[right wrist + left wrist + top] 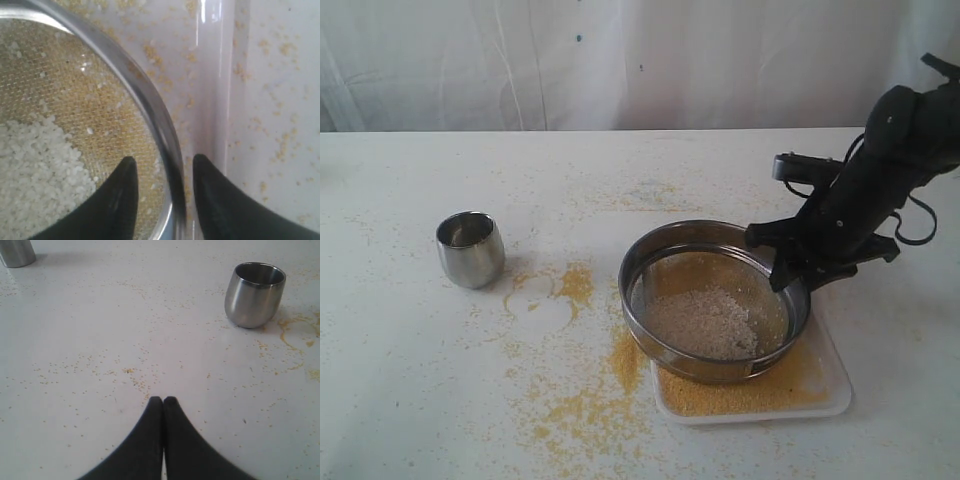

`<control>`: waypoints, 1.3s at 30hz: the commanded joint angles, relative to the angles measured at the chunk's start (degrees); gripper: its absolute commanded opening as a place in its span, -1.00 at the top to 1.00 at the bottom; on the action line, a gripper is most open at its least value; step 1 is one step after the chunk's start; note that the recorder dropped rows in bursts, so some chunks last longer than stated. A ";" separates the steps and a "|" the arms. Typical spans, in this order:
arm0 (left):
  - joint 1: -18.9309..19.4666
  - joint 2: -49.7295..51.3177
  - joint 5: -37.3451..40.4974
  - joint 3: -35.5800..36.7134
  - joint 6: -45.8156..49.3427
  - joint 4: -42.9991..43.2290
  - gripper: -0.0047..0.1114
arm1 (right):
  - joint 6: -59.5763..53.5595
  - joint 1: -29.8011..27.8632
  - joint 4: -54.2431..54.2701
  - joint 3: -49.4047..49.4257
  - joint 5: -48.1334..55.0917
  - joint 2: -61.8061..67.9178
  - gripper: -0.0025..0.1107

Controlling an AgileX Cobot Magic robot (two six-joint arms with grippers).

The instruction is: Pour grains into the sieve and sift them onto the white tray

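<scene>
The sieve [628,292] sits over the white tray [825,405], right of centre. Pale coarse bits of the grains [705,322] lie heaped on its mesh, and fine yellow grains [740,392] cover the tray beneath. My right gripper [790,272] is open and straddles the sieve's right rim. In the right wrist view, the gripper [162,165] has one finger inside the sieve rim [135,82] above the pale bits [35,165], the other outside over the tray [210,75], with gaps to the rim on both sides. My left gripper [163,400] is shut on nothing above the tabletop, out of the exterior view.
A small rounded steel cup [471,248] stands upright on the left; the left wrist view shows this cup [254,294] beyond the fingertips. Another steel object [16,252] shows at that view's corner. Spilled yellow grains [575,285] lie between cup and sieve and in front of the tray.
</scene>
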 commanded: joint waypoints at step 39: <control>0.08 -0.27 0.02 0.18 -0.03 -0.30 0.92 | -0.21 -6.98 -13.75 45.16 -33.70 -96.20 0.96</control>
